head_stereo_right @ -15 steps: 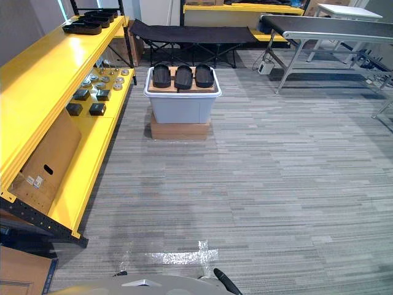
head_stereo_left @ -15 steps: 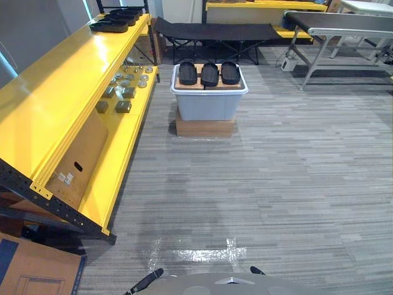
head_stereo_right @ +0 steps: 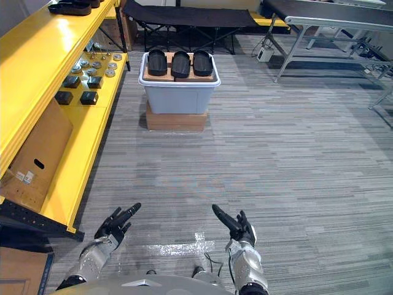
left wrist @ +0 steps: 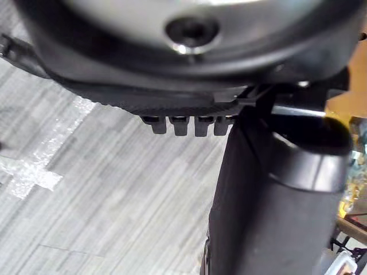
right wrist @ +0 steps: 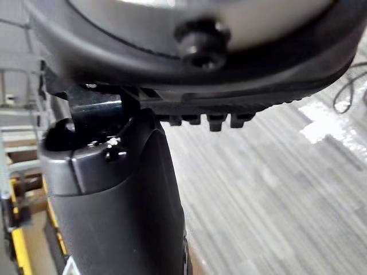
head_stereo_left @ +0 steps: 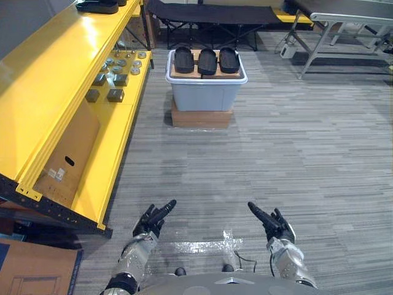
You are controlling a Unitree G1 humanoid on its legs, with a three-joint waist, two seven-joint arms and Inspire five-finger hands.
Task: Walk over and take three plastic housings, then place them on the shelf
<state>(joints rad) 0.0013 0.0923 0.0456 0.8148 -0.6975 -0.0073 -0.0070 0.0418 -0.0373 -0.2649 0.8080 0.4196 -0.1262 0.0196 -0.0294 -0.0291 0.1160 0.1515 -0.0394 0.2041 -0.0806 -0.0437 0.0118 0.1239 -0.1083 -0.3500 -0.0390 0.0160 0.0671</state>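
Three black plastic housings sit side by side in a row on a brown board. The board lies on top of a grey bin, far ahead on the floor. The bin stands on a flat cardboard box. Both hands are well apart from the housings.

Left hand & right hand are low at the front, apart from each other, over the grey floor. Fingers on each are straight & close together, pointing fwd, w/ the thumb a bit off to the side. Nothing is held. A white tape cross is on the floor btwn the two hands.

A big yellow shelf runs along the left. On its top level, at the far end, are more black housings. The lower level has small round metal parts, dark blocks & nearer, a brown cardboard piece w/ a handle hole.

Behind the bin is a black folding cot. At the back right stands a grey conveyor table.
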